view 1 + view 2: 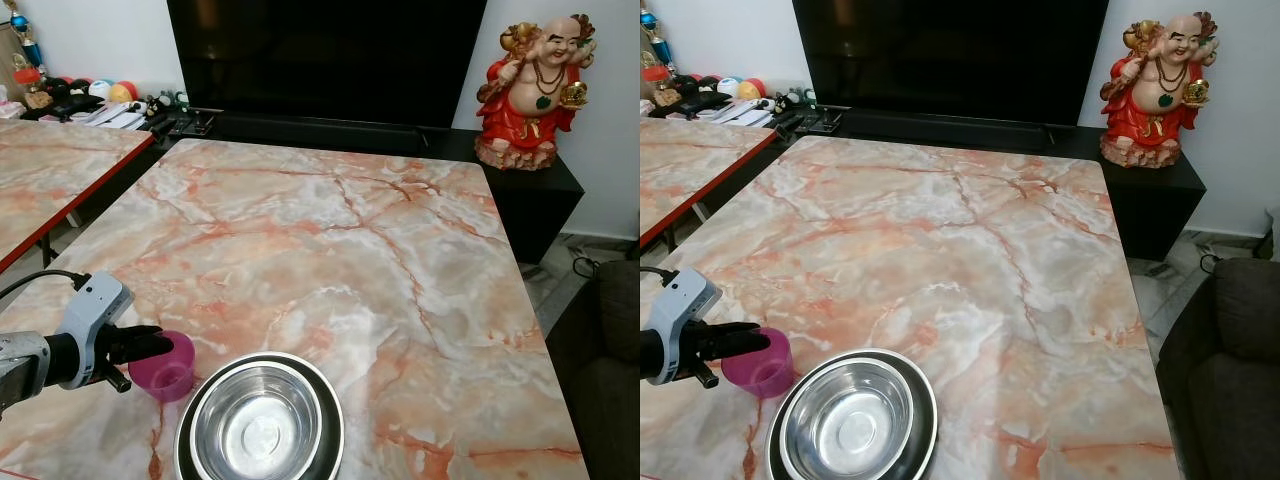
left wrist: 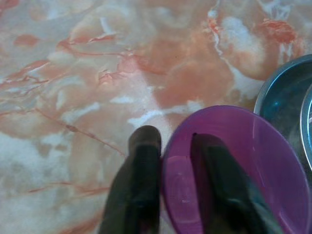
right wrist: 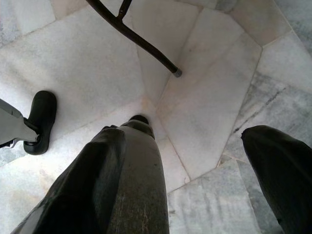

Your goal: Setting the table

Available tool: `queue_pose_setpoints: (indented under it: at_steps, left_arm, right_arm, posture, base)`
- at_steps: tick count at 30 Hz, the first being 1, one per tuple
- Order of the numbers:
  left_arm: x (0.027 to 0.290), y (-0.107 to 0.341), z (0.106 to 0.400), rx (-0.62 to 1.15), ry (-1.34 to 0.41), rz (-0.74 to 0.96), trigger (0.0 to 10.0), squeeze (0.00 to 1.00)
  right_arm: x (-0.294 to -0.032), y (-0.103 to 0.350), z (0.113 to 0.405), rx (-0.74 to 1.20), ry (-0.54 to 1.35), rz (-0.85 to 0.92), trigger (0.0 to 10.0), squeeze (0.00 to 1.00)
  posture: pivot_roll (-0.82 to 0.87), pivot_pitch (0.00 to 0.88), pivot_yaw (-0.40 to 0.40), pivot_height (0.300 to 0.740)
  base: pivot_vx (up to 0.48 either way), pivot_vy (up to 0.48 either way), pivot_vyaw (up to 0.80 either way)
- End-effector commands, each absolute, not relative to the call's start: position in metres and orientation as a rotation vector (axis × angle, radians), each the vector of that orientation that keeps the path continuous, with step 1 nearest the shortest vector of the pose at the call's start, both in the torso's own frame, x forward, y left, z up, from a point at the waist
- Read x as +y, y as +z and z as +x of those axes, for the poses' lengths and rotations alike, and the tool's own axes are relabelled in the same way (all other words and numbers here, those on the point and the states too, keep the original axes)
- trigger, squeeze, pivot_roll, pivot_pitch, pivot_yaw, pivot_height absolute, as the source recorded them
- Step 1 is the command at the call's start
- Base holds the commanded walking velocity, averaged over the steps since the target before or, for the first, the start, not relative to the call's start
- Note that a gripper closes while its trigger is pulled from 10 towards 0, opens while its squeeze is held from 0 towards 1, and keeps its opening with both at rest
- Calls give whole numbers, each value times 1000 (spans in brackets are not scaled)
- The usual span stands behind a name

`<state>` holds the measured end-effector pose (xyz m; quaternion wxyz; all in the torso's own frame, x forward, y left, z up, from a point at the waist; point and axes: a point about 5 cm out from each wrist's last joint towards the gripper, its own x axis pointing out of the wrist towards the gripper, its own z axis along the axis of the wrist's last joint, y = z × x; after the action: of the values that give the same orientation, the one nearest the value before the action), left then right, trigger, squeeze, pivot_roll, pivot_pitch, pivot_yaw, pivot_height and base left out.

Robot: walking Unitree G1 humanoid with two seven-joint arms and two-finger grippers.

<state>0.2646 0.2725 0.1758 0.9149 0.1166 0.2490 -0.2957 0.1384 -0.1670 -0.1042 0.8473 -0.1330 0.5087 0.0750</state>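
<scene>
A small purple cup (image 1: 166,373) stands on the marble table (image 1: 330,230) near its front left corner. My left gripper (image 1: 158,346) is partly open astride the cup's rim: in the left wrist view one finger (image 2: 138,180) is outside the wall and the other finger (image 2: 224,180) is inside the cup (image 2: 253,161). Just to the right of the cup sits a steel bowl (image 1: 258,420) nested on a dark plate (image 1: 328,412) at the table's front edge. My right gripper (image 3: 197,146) hangs open over the tiled floor.
A large dark television (image 1: 325,60) stands behind the table, with a red and gold statue (image 1: 532,85) on a black stand at the back right. A second marble table (image 1: 50,165) is on the left. A dark sofa (image 1: 610,360) borders the right side.
</scene>
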Motion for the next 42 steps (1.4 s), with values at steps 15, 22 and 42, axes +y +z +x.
queue_pose_setpoints:
  at_steps: [15,22,42]
  left_arm:
    - [276,167,264,532,-573,243,10000,643]
    - [275,167,264,529,-569,242,10000,639]
    - [276,178,267,484,-560,285,10000,0]
  right_arm:
    - [-172,-109,123,1136,170,-296,10000,0]
    - [-174,-109,123,1137,168,-300,10000,0]
    - [-177,-108,126,1136,170,-303,10000,0]
  posture:
    - [34,71,8,740]
    - [34,71,5,740]
    - [38,68,1,740]
  base:
    - [0,0,0]
    - [0,0,0]
    - [0,0,0]
